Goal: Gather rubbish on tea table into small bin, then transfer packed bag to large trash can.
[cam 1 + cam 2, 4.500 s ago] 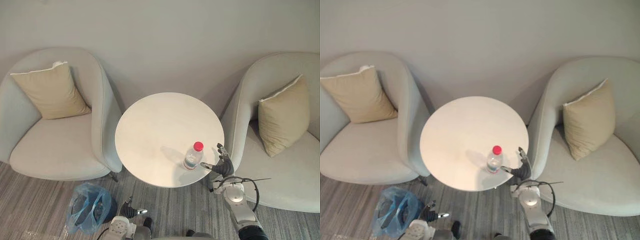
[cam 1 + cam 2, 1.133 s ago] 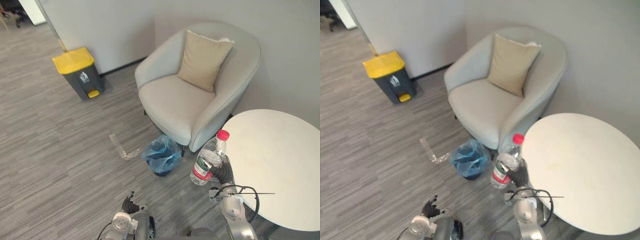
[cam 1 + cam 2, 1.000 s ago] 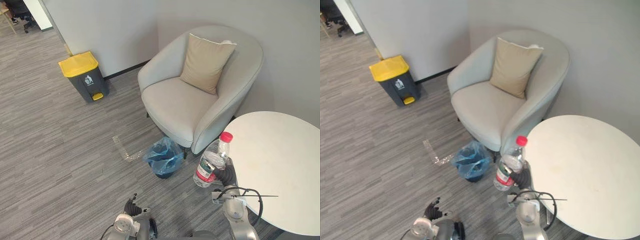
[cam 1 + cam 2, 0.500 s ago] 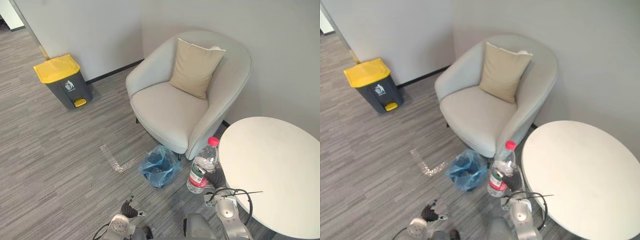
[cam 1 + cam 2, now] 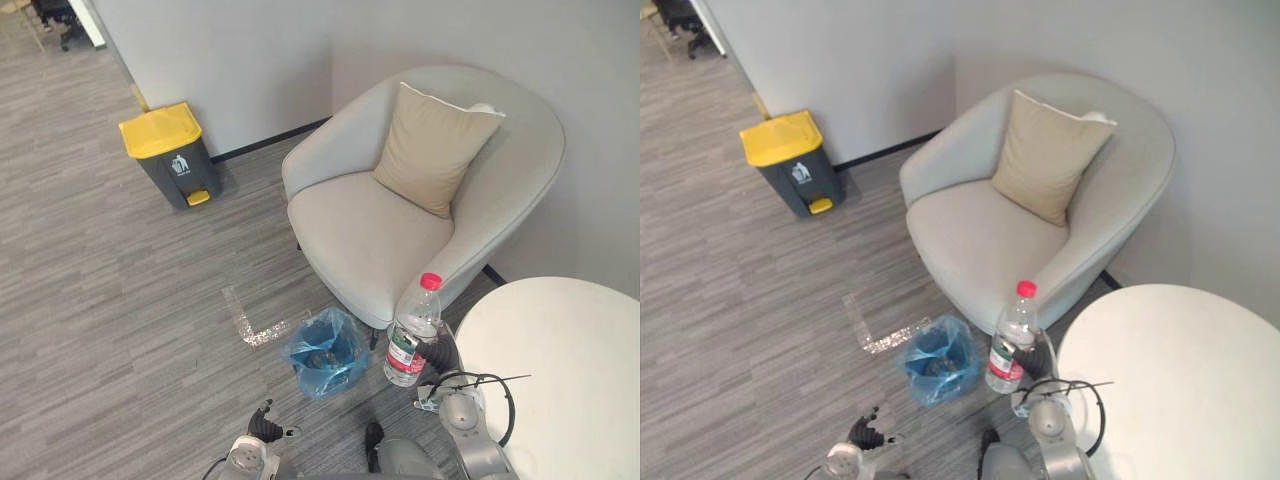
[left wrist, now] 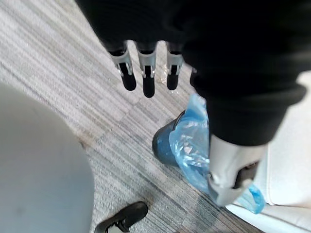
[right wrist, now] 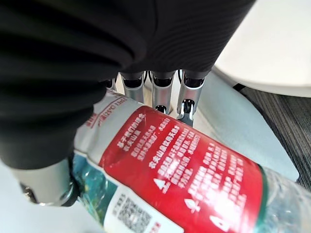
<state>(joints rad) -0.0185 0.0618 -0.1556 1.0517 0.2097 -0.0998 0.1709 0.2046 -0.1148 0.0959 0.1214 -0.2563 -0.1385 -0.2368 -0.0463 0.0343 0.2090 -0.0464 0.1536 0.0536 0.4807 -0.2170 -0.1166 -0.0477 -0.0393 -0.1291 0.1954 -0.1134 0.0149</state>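
The room had a grey striped floor (image 5: 110, 300) and a pale wall (image 5: 250, 50). At the far left, by the wall, stood a big grey trash can (image 5: 172, 152) with a yellow lid, and the lid was down. Nearer the robot, a shiny strip of tape (image 5: 255, 326) lay on the floor in a bent shape. Just beside the tape stood the small bin (image 5: 326, 352) with a blue bag in it. The bag's top was open and puffed out round the rim. Behind the small bin was a light grey armchair (image 5: 380, 235) with a tan cushion (image 5: 432, 150) leaning on its back. At the far right was the round white surface (image 5: 570, 380), close to the armchair.

The left robot hand (image 5: 264, 427) hung low over the floor, near the small bin. Its fingers (image 6: 145, 77) were straight and apart, and they held nothing.

The right robot hand (image 5: 438, 356) was up between the small bin and the surface. Its fingers (image 7: 158, 92) and thumb were clamped round a clear plastic bottle (image 5: 412, 330). The bottle had a red cap and a red and green label. It stood almost upright in the robot hand, in the air above the floor, just beside the small bin and off the surface.
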